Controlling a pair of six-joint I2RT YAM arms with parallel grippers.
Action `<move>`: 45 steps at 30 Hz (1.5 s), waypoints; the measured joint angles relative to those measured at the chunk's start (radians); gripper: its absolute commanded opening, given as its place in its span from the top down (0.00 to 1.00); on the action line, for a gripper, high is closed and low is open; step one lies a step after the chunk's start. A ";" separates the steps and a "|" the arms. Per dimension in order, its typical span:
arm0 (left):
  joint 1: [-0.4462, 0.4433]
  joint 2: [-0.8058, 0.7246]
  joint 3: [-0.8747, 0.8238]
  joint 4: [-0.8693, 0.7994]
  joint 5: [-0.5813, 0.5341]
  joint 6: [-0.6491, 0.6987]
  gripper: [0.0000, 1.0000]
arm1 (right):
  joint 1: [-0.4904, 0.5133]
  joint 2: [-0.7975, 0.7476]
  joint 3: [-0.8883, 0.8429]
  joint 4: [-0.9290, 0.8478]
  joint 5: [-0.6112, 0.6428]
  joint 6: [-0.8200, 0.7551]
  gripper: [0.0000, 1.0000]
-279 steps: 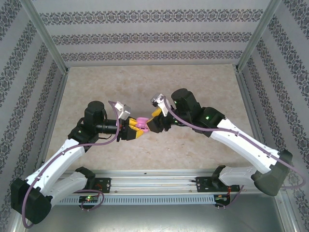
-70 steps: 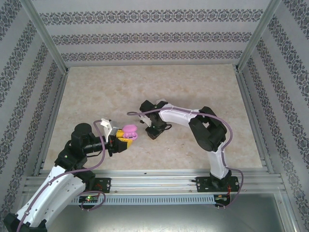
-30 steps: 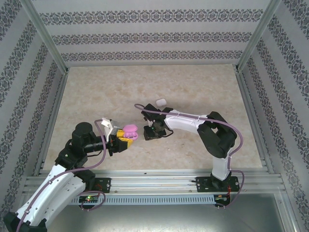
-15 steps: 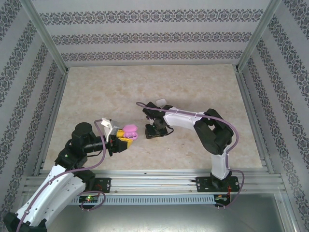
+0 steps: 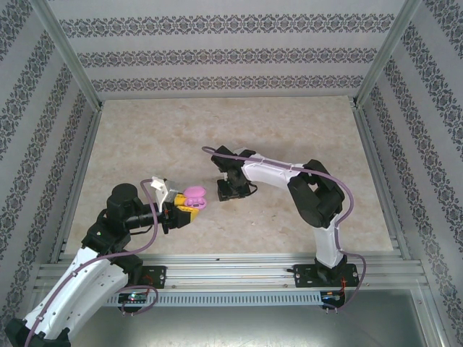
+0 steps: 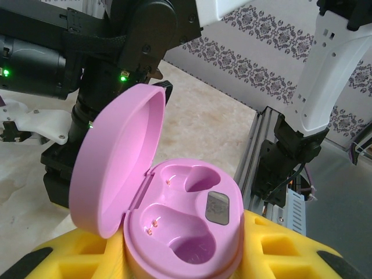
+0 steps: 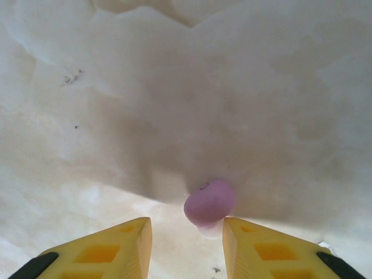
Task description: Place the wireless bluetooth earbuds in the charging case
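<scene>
My left gripper (image 5: 188, 208) is shut on the pink charging case (image 5: 194, 194), well above the table's left-centre. In the left wrist view the case (image 6: 195, 224) sits between the yellow fingers (image 6: 290, 256) with its lid raised to the left and both wells empty. My right gripper (image 5: 233, 191) points down at the table just right of the case. In the right wrist view it (image 7: 187, 235) stands open just above the table. One small pink earbud (image 7: 210, 201) with a clear tip lies on the table between the fingers, close to the right finger (image 7: 261, 247).
The marbled beige table (image 5: 289, 130) is walled on three sides by patterned panels. An aluminium rail (image 5: 231, 271) with the arm bases runs along the near edge. The right arm's black links (image 6: 122, 52) stand close behind the open lid.
My right gripper has moved down close to the table and its jaws have closed a little. The left arm and the case have moved slightly.
</scene>
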 measured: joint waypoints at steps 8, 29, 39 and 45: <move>0.000 0.000 0.000 0.000 0.000 0.010 0.78 | 0.000 0.029 0.078 -0.073 0.054 -0.018 0.64; 0.000 -0.003 0.000 -0.001 0.000 0.026 0.78 | 0.003 0.100 0.124 -0.122 0.076 -0.025 0.82; 0.000 -0.005 -0.005 0.011 0.000 0.025 0.78 | 0.002 -0.097 -0.027 -0.054 0.073 -0.020 0.83; 0.000 0.013 -0.010 0.087 0.000 0.022 0.78 | 0.014 -0.416 -0.156 0.005 0.098 0.017 0.83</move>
